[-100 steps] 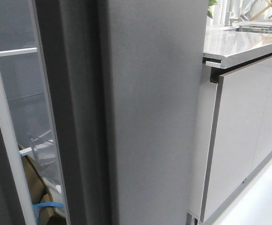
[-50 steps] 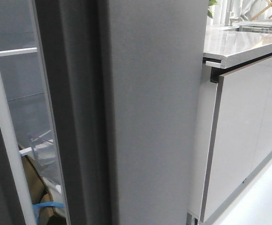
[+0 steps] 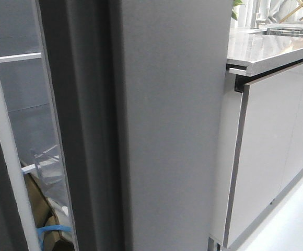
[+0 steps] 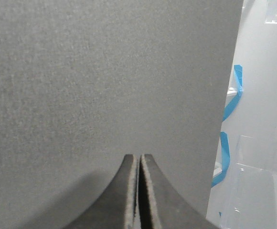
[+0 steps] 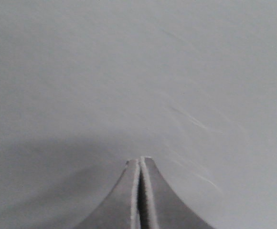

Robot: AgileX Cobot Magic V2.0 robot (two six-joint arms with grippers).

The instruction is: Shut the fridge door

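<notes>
In the front view, we face the fridge door point(image 3: 172, 125), a tall matte grey panel that fills the middle of the picture from top to bottom. A darker grey strip point(image 3: 83, 136) runs down its left long edge. Left of the strip, a narrow gap shows the fridge interior point(image 3: 28, 120), with a white shelf edge, a clear plastic bin and something blue near the bottom, so the door stands ajar. A pale frame bar point(image 3: 8, 157) slants down the far left. To the right of the door we see a glossy pale-grey cabinet front point(image 3: 266, 151) under a shiny counter point(image 3: 269, 49). Neither of our arms shows in this view.

In the left wrist view, our left gripper point(image 4: 139, 160) points at the grey door point(image 4: 105, 76), its two dark fingers point(image 4: 129, 191) pressed together with nothing between them. The tips are at or very near the surface; we cannot tell whether they touch. Beside the door's edge, blue tape point(image 4: 229, 109) shows against a pale background.

In the right wrist view, our right gripper point(image 5: 139, 162) has its fingers point(image 5: 155, 195) clenched together and empty as well, pointing at a plain grey surface point(image 5: 138, 71) that fills the picture; contact is unclear.
</notes>
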